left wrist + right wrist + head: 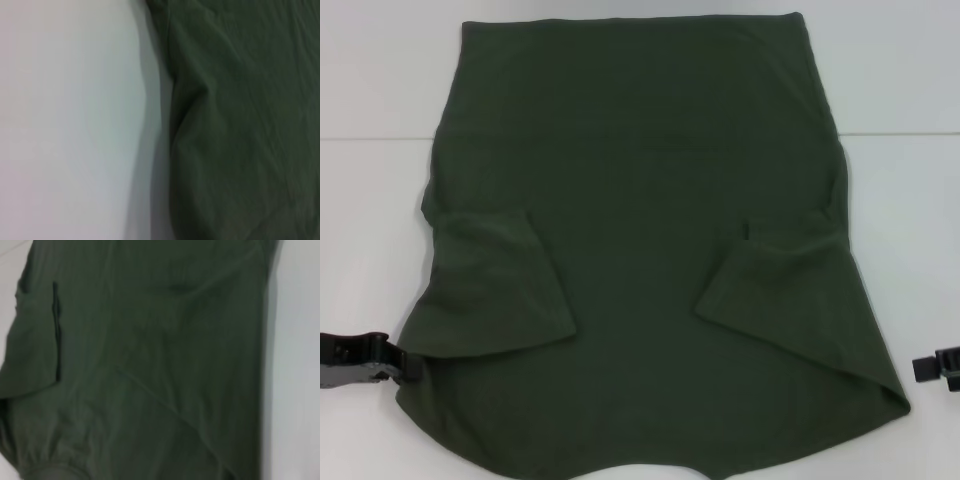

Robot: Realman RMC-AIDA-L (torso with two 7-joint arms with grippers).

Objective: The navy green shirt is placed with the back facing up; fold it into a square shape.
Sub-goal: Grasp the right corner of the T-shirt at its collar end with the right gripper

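Note:
The navy green shirt (640, 240) lies flat on the white table (370, 200), plain side up. Both short sleeves are folded inward over the body, the left sleeve (495, 285) and the right sleeve (770, 285). My left gripper (390, 362) sits low at the shirt's left edge, right against the fabric near the shoulder. My right gripper (925, 368) is at the far right, a short gap away from the shirt's right edge. The left wrist view shows the shirt's edge (240, 125) beside bare table. The right wrist view is filled with shirt fabric (150, 365) and a sleeve hem.
White table surface (900, 80) surrounds the shirt on the left, right and far sides. A seam line (360, 138) crosses the table behind the shirt's middle. The shirt's near edge runs out of the head view.

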